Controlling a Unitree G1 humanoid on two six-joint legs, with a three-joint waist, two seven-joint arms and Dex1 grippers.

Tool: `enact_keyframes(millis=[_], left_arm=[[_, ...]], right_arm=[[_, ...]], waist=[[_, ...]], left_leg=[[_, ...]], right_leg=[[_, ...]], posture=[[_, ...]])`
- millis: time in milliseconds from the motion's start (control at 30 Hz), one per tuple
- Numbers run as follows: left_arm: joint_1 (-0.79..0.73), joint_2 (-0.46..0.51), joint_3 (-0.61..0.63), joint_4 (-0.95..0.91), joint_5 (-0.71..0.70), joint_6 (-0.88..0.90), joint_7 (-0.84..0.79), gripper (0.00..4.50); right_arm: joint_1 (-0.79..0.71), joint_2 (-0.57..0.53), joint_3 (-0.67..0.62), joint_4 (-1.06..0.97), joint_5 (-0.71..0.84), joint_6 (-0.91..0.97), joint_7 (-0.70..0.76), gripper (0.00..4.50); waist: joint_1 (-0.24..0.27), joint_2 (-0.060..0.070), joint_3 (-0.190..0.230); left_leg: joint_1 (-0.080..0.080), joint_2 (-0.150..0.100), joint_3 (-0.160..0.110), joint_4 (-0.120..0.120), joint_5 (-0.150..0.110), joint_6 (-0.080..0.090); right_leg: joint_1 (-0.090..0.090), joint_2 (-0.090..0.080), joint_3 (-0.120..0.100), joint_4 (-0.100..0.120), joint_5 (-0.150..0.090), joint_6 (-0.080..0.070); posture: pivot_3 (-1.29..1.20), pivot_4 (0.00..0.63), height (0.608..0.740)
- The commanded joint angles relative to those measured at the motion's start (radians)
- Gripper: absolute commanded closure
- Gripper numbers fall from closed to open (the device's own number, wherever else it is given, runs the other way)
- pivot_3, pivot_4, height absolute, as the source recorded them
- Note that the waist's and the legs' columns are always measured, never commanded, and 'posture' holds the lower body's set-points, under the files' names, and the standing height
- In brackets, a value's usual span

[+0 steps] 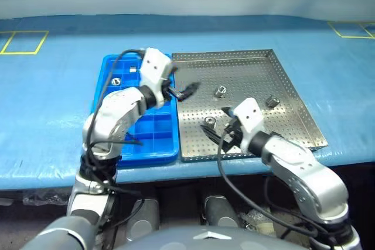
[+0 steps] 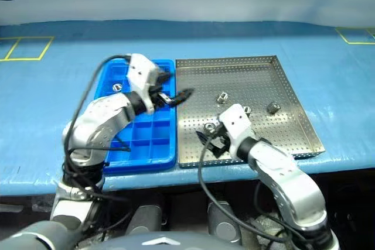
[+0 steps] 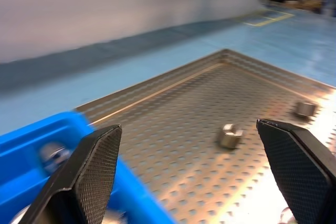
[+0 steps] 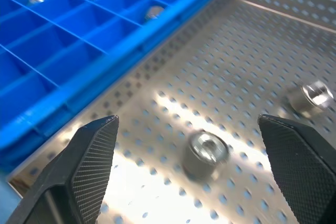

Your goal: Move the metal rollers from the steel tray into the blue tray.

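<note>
Right gripper (image 4: pixel 186 174), fingers wide apart and empty, is hovering over nearest roller (image 4: pixel 205 152), lower left of steel tray (image 1: pixel 281 68). Centre it between fingers before closing. Left gripper (image 1: pixel 183 93), spread and empty, is crossing edge of blue tray (image 1: pixel 108 65); keep arms clear.

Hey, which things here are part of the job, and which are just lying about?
Part of the job:
- metal rollers
- steel tray
- blue tray
- left gripper, fingers open
- right gripper, fingers open

Just lying about:
- blue table covering
- yellow tape squares
</note>
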Motion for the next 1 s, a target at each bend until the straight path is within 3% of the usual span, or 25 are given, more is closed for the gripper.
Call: enact_keyframes(millis=[33, 233, 500, 600, 833, 1000], left_arm=[[-0.074, 0.050, -0.149, 0.130, -0.016, 0.020, -0.160, 0.03], [-0.180, 0.062, -0.347, 0.370, 0.070, -0.031, -0.265, 0.03], [-0.240, 0.008, -0.415, 0.513, 0.147, -0.085, -0.292, 0.03], [-0.249, 0.005, -0.424, 0.531, 0.174, -0.096, -0.300, 0.59], [-0.240, 0.037, -0.422, 0.491, 0.200, -0.081, -0.327, 2.89], [-0.232, 0.044, -0.371, 0.459, 0.188, -0.087, -0.315, 2.89]], right_arm=[[0.065, -0.018, -0.076, -0.079, 0.010, 0.007, -0.012, 0.00], [0.151, 0.020, -0.125, -0.140, 0.015, 0.019, -0.064, 0.00], [0.158, 0.063, -0.124, -0.166, 0.017, 0.026, -0.123, 0.00], [0.155, 0.065, -0.124, -0.166, 0.018, 0.030, -0.134, 0.00], [0.122, 0.062, -0.117, -0.152, 0.027, 0.040, -0.142, 0.00], [0.094, 0.062, -0.104, -0.136, 0.027, 0.048, -0.142, 0.00]], waist=[[-0.017, 0.000, 0.000], [-0.055, 0.000, 0.000], [-0.084, 0.000, 0.000], [-0.092, 0.000, 0.000], [-0.097, 0.001, 0.000], [-0.092, 0.001, 0.000]], left_leg=[[0.000, 0.000, 0.000, 0.000, 0.000, 0.000], [0.000, 0.001, 0.001, 0.000, 0.000, 0.000], [-0.001, 0.000, 0.002, 0.000, 0.000, 0.000], [-0.001, 0.000, 0.002, 0.000, 0.000, 0.000], [-0.002, 0.000, 0.002, 0.000, 0.000, 0.000], [-0.001, 0.000, 0.001, 0.000, 0.000, 0.000]], right_leg=[[0.000, 0.001, 0.000, 0.001, 0.000, 0.000], [-0.001, 0.001, 0.002, 0.002, 0.000, 0.000], [-0.002, 0.001, 0.004, 0.001, 0.000, 0.001], [-0.003, 0.001, 0.004, 0.001, -0.001, 0.001], [-0.003, 0.001, 0.004, 0.001, -0.001, 0.001], [-0.003, 0.001, 0.004, 0.002, -0.001, 0.001]], posture=[[-0.14, 0.150, 0.740], [-0.22, 0.150, 0.740], [-0.25, 0.150, 0.740], [-0.25, 0.150, 0.740], [-0.23, 0.150, 0.740], [-0.20, 0.150, 0.740]])
